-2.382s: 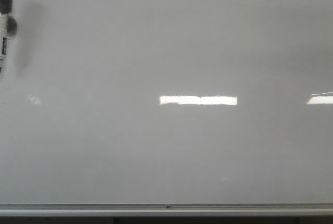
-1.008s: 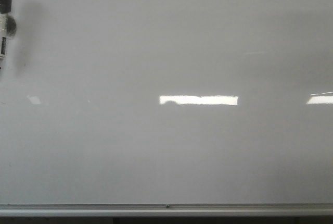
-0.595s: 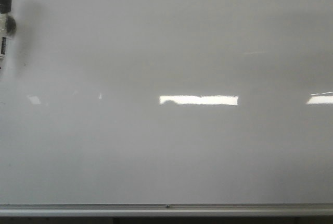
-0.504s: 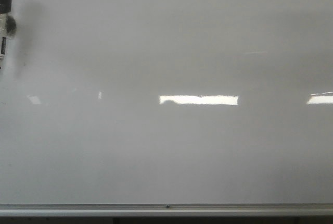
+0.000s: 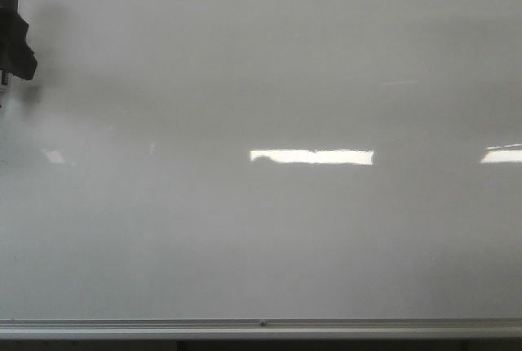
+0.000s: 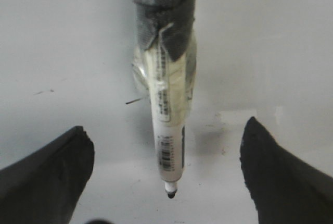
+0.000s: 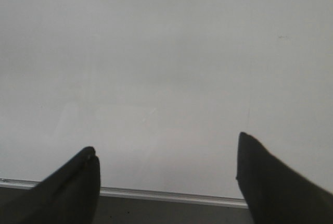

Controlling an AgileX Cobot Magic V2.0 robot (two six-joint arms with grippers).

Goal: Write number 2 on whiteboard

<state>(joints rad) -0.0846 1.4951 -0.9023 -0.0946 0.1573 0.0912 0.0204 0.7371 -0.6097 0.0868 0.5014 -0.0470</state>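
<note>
The whiteboard [image 5: 269, 82] fills the front view, with its silver rail [image 5: 261, 328] along the bottom. No number 2 shows on it; only a short black stroke [image 6: 133, 100] lies on the board in the left wrist view. A white marker [image 6: 166, 130] with black tape round its upper body hangs between the wide-apart fingers of my left gripper [image 6: 165, 125], and its black tip [image 6: 170, 195] points down. The fingers do not touch it. In the front view the left gripper [image 5: 18, 49] is a dark shape at the far left edge. My right gripper [image 7: 166, 141] is open and empty over the board's lower part.
Bright rectangular light reflections [image 5: 311, 156] lie across the board's middle and at its right edge [image 5: 502, 155]. The rail [image 7: 171, 197] also shows in the right wrist view, with a dark strip below it.
At the front view's left edge a dark part of the left gripper has come in front of the marker's white body, which showed before. The board looks the same.
</note>
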